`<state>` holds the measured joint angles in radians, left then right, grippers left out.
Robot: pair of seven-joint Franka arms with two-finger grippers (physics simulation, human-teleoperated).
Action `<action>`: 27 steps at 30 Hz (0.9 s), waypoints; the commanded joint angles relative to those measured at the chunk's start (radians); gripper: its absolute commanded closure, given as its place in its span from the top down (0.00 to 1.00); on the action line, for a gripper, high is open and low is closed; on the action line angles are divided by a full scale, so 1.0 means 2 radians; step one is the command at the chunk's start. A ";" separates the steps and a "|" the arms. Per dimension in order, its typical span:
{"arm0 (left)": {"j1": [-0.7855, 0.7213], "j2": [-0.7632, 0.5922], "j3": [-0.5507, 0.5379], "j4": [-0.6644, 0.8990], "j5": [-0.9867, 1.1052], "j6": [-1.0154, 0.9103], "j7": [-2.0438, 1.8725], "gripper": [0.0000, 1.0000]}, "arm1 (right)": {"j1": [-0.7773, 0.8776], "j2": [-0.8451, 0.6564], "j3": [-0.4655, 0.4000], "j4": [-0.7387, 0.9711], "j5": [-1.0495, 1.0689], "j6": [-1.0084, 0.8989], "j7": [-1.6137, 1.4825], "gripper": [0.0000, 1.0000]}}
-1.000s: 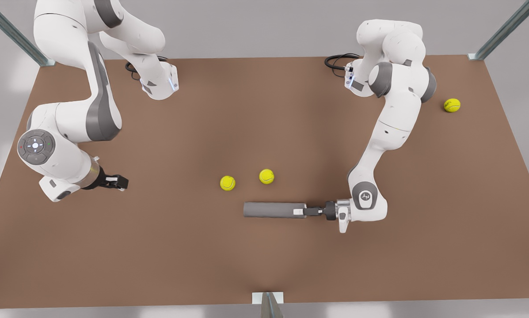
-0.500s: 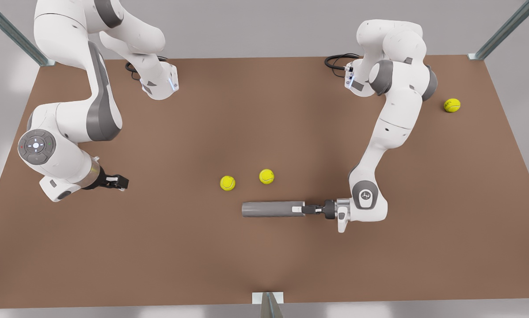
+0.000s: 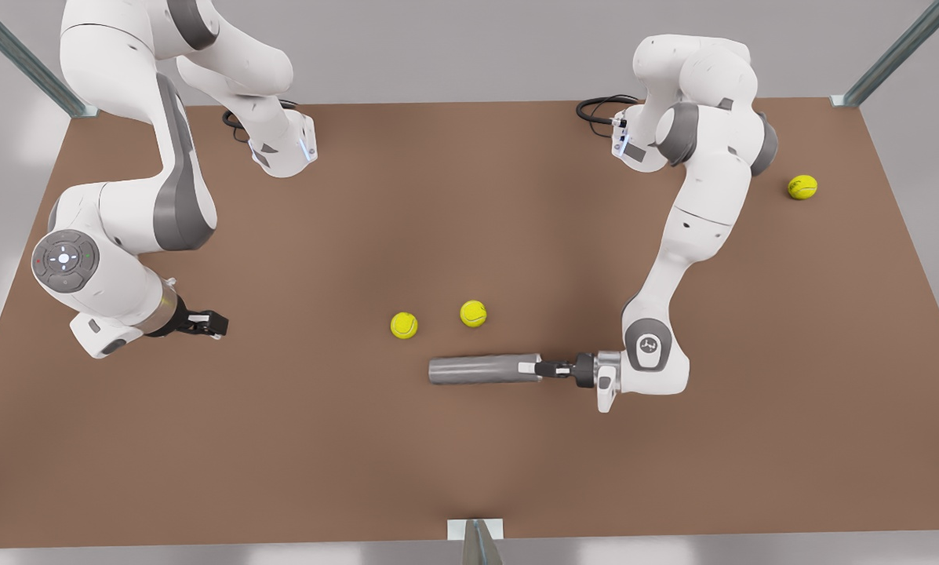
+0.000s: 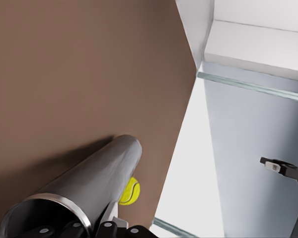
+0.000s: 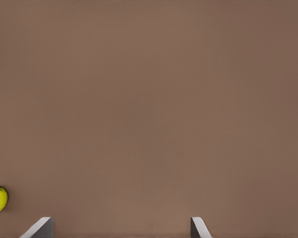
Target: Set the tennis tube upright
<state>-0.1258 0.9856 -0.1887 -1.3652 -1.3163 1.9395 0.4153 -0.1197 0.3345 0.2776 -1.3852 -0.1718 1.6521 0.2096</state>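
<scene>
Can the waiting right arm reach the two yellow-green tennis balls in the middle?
Probably yes. The right gripper is open over bare brown table, with nothing between it and the two yellow-green tennis balls.

a plain brown table (image 3: 359, 439) carries everything, its surface bare and matte, with grey metal posts at its far corners and a small bracket at the middle of its near edge. the tennis tube (image 3: 477, 369) is held in the left gripper, its gripped end raised, near the table's middle, toward the near edge, long axis running across the front view. two yellow-green tennis balls (image 3: 404, 325) (image 3: 474, 313) rest just behind the tube, near each other but apart. a third ball (image 3: 802, 187) sits well apart, by the table's edge on the front view's right.
</scene>
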 commanded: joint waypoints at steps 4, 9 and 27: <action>0.000 -0.012 0.000 0.000 0.019 -0.001 -0.033 0.21 | 0.000 0.000 0.000 0.000 0.000 0.000 0.000 1.00; 0.002 -0.031 0.004 0.000 0.062 -0.014 -0.096 0.21 | 0.000 0.000 0.000 0.000 -0.001 0.000 0.000 1.00; 0.011 -0.112 0.068 0.000 0.206 -0.111 -0.124 0.21 | 0.000 0.000 0.000 0.000 -0.001 0.000 0.000 1.00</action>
<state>-0.1014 0.7493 -0.0308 -1.3647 -0.9426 1.7003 0.1671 -0.1195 0.3345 0.2776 -1.3852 -0.1733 1.6521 0.2102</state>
